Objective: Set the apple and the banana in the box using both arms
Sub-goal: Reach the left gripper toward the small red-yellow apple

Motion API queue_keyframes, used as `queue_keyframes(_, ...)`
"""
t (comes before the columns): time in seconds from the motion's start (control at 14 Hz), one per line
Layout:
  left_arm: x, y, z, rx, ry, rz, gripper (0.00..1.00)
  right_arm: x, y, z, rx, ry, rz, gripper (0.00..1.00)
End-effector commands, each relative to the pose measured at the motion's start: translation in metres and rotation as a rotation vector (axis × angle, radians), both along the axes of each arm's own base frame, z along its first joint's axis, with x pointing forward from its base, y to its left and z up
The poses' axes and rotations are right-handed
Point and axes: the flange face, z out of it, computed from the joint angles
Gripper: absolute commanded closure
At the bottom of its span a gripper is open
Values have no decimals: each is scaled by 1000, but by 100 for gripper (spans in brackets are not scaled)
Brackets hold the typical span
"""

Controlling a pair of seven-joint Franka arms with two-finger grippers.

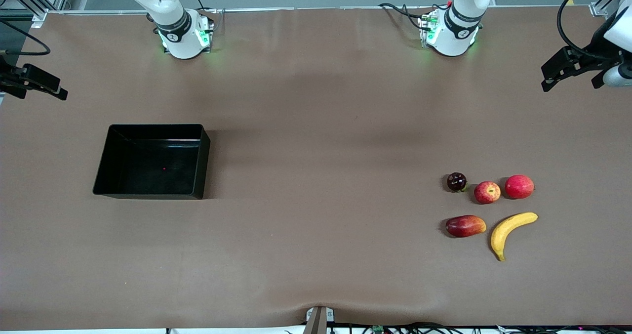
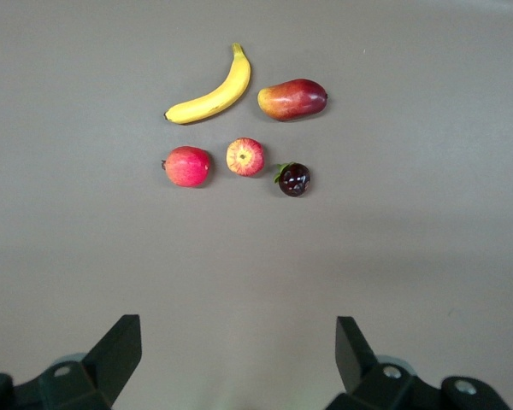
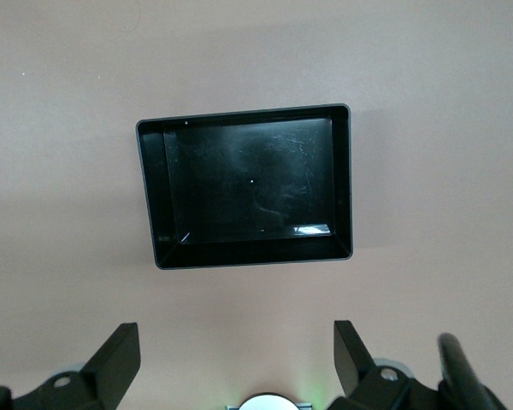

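Note:
The apple, red with yellow streaks, lies at the left arm's end of the table. The yellow banana lies nearer the front camera than it. Both show in the left wrist view, the apple and the banana. The black box stands empty at the right arm's end and shows in the right wrist view. My left gripper is open and empty, high above bare table short of the fruit. My right gripper is open and empty, high above its base. Both grippers show in the front view.
A pinkish-red round fruit and a dark plum flank the apple. An elongated dark red-orange fruit lies beside the banana. My black grippers hang at both ends of the table.

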Motion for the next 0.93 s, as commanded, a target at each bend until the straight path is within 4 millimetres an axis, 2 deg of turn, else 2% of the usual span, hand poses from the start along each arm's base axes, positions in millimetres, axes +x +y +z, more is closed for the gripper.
queue_keyframes(0.0,-1,0,6,1,7,-4,0,4,-1,3,19,-5,5,0)
queue_keyframes(0.28,5,3,-3,4,24,-3,0,4,0,2,19,-2,7,0)
queue_keyframes(0.43,17,5,-19,0,46,-6,0,5,-1,1,17,-2,5,0)
queue_keyframes(0.5,29,16,-32,-9,50,6,0,6,-1,-1,18,1,-1,0)
queue_keyframes(0.57,42,27,-47,-12,46,21,0,14,-3,-15,18,24,-6,0)
queue_keyframes(0.64,54,28,-63,-13,44,19,0,18,-7,-22,19,36,-6,0)
queue_keyframes(0.71,64,29,-83,-15,42,18,0,19,-11,-24,21,40,-16,0)
queue_keyframes(0.85,77,35,-129,-17,-8,20,0,22,-9,-20,5,31,-8,0)
